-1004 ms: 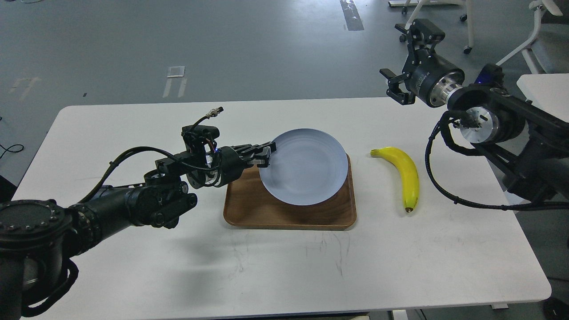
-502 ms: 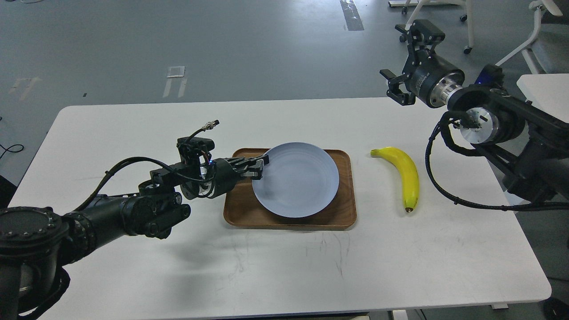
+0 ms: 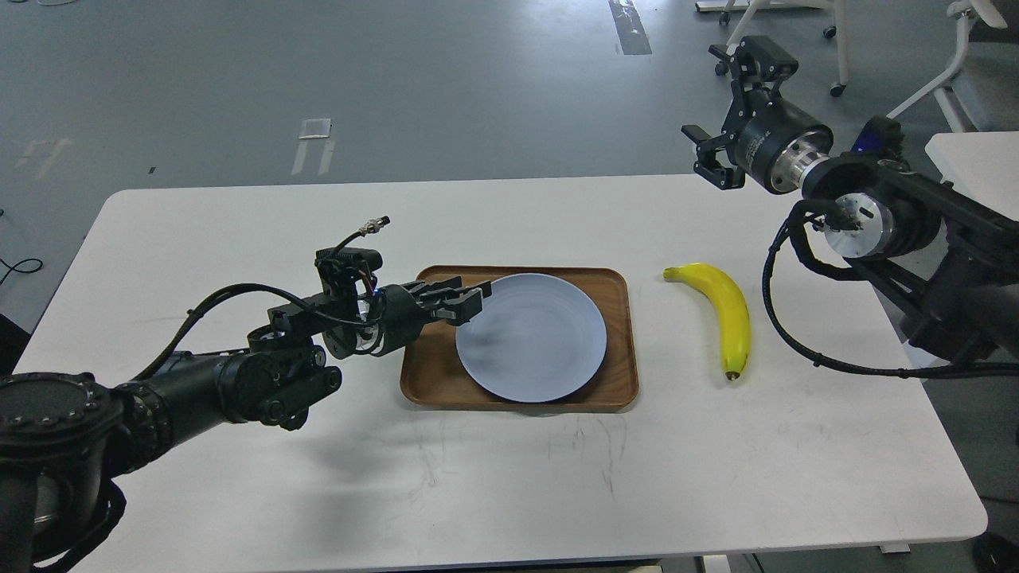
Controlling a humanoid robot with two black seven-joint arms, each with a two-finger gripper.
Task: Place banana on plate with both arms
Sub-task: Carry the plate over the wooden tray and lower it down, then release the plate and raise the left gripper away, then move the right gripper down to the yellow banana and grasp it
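Observation:
The pale blue-grey plate (image 3: pixel 532 338) lies flat in the brown wooden tray (image 3: pixel 621 390) at the table's middle. My left gripper (image 3: pixel 466 301) hovers just over the plate's upper left rim, with its fingers slightly parted and off the plate. The yellow banana (image 3: pixel 731 314) lies on the table to the right of the tray, dark tip toward me. My right gripper (image 3: pixel 714 111) is open and empty, raised high above the table's far right edge, well behind the banana.
The white table (image 3: pixel 239 477) carries only the tray and the banana. A second white table (image 3: pixel 975 159) and wheeled chair legs (image 3: pixel 836 48) stand at the far right. Black cables (image 3: pixel 796 334) hang from my right arm beside the banana.
The plate, held tilted by its rim above the tray, has come down and now lies flat in the tray. My left gripper lowered with it and let go. The right arm has not moved.

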